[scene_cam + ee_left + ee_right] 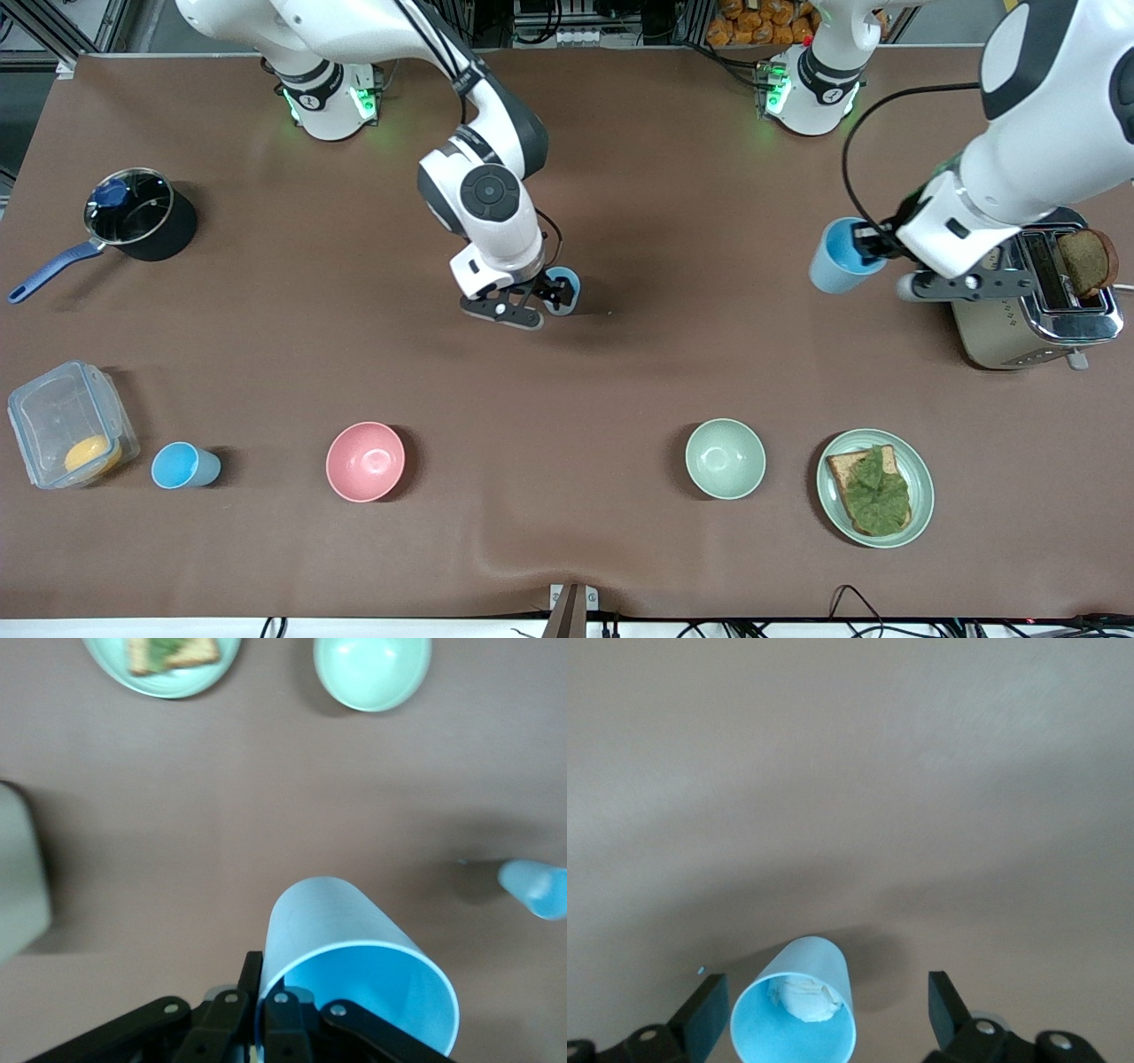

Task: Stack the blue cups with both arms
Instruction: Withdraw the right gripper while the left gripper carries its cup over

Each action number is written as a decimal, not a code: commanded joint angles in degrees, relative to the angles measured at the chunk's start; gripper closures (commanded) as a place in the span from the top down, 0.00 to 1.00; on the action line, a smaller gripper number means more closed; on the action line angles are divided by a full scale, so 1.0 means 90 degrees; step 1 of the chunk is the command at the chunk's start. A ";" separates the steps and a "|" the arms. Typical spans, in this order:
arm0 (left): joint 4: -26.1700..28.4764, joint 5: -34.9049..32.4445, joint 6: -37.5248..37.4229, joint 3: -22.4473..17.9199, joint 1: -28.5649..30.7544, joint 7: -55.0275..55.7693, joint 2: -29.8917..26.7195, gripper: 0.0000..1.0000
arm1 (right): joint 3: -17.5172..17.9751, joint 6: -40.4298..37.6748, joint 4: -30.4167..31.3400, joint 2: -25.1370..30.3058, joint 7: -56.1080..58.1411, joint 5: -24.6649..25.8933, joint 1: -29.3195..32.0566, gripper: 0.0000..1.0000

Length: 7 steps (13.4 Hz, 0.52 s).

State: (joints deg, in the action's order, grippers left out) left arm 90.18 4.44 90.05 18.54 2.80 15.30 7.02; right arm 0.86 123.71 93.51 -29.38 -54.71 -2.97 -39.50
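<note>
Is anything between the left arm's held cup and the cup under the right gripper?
Only the right gripper, open above the standing cup. Bare table lies between it and the cup held by the left gripper.

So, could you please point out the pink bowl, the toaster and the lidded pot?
pink bowl [365, 461], front view, inner bottom.
toaster [1001, 341], front view, side wall.
lidded pot [164, 237], front view, black wall.

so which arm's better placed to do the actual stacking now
Left, probably. The left gripper is shut on a blue cup in the air by the toaster. The right gripper stands open above the mid-table cup, so that cup looks ready to receive it.
</note>
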 commanded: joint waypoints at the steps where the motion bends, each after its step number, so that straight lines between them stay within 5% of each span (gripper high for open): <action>1: 0.0019 0.0463 0.0053 0.0118 -0.0124 0.0251 0.0040 0.00 | 0.0061 -0.0639 -0.0224 0.0284 0.0636 0.0105 0.0422 1.00; 7: 0.0039 0.0425 0.0726 0.0167 -0.1461 0.2163 0.0391 0.00 | 0.0071 -0.1848 -0.0224 0.1299 0.2783 0.0076 0.1651 1.00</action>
State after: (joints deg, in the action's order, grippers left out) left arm 90.58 7.60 94.43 20.29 -7.27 29.38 9.44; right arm 0.39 110.97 90.46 -22.10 -35.49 -2.81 -28.86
